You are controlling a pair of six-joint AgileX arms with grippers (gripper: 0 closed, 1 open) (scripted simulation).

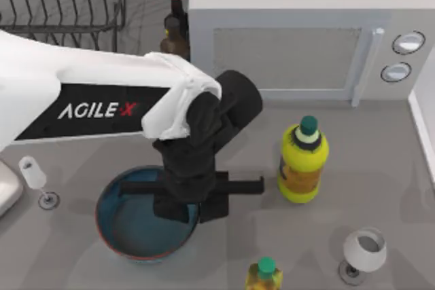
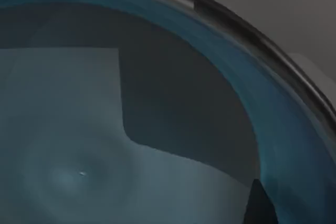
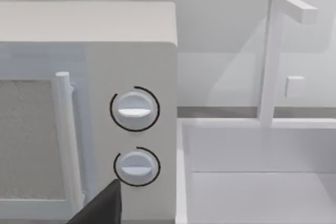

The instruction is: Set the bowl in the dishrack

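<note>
Far left, the black wire dishrack [image 1: 64, 1] of upright bars stands at the back of the grey counter [image 1: 380, 168], unoccupied. Near left, the large round blue bowl [image 1: 129, 232] with reddish-brown rim rests on the counter, well apart from the rack. The left gripper [image 1: 187, 212] hangs over the bowl's right rim, apparently positioned to grip that edge; whether its jaws are spread or pressed together cannot be told. A yellow green-capped bottle [image 1: 302, 161] stands right of it. The right arm faces the white microwave [image 3: 131, 114].
</note>
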